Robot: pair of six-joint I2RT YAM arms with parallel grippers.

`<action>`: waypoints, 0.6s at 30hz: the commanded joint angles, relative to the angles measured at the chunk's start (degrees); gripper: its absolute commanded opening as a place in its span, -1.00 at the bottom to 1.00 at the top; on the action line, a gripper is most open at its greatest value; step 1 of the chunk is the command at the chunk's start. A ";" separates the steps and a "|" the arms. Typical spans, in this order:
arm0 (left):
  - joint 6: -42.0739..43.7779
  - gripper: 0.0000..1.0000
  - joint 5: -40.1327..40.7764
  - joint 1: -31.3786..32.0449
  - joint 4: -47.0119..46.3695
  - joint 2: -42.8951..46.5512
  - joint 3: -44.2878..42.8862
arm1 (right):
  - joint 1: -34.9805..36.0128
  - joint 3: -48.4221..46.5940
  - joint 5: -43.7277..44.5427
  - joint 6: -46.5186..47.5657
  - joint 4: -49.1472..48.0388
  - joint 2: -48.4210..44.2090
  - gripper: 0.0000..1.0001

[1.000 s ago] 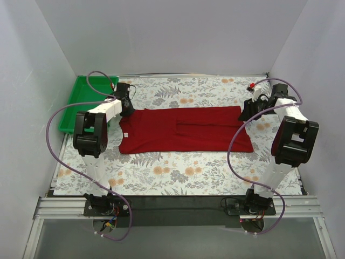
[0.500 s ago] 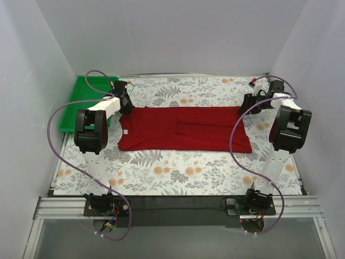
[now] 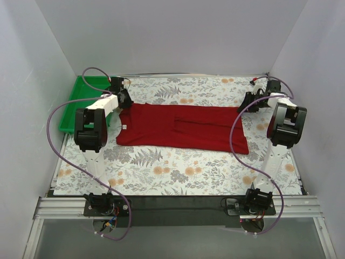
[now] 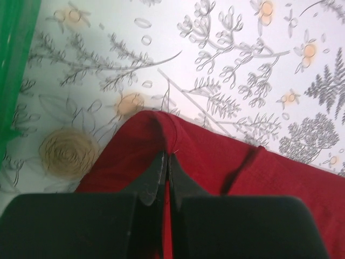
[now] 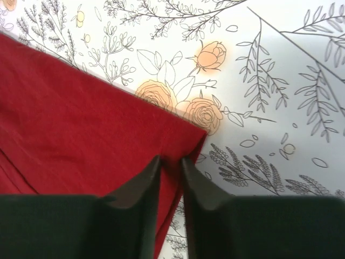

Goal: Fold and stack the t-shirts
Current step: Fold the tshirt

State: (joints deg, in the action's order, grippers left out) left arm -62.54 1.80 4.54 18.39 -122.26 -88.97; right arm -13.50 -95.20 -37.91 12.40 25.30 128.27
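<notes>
The dark red t-shirt (image 3: pixel 183 127) lies flat across the middle of the flowered table, folded into a long band, with its small white neck label (image 3: pixel 124 128) near the left end. My left gripper (image 3: pixel 123 100) is shut on the shirt's far left corner, and in the left wrist view the gripper (image 4: pixel 167 159) has its jaws closed on a ridge of the red cloth (image 4: pixel 215 162). My right gripper (image 3: pixel 245 103) holds the far right corner. In the right wrist view the gripper (image 5: pixel 171 160) pinches a fold of the red cloth (image 5: pixel 81 124) between its narrowly parted jaws.
A green tray (image 3: pixel 73 105) stands at the back left beside the left gripper, and its edge shows in the left wrist view (image 4: pixel 13 65). White walls close in the table on three sides. Purple cables loop off both arms.
Both grippers have moved toward the back wall, dragging the shirt's far edge with them. The whole shirt has slid a little away from the arm bases.
</notes>
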 commanded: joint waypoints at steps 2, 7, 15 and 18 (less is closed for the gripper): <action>0.85 -1.00 -1.72 -0.67 -2.31 -1.93 -3.93 | 0.75 -2.45 -1.03 -2.65 -1.13 1.37 -0.67; 0.58 -1.00 -3.30 -0.76 -3.44 -4.13 -6.04 | 0.31 -2.63 0.64 -3.09 -2.18 0.67 -0.97; 0.67 -1.00 -2.68 -0.76 -8.72 -6.41 -8.32 | -0.74 0.18 5.04 -2.91 -5.61 -1.53 -0.97; 0.23 -1.00 -2.77 -0.76 -10.74 -7.12 -9.03 | -0.74 1.42 5.57 -2.74 -6.05 -1.44 -0.97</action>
State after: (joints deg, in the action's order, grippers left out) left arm -62.43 -1.21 4.23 11.70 -129.93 -95.44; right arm -13.78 -94.89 -34.83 9.17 21.61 129.05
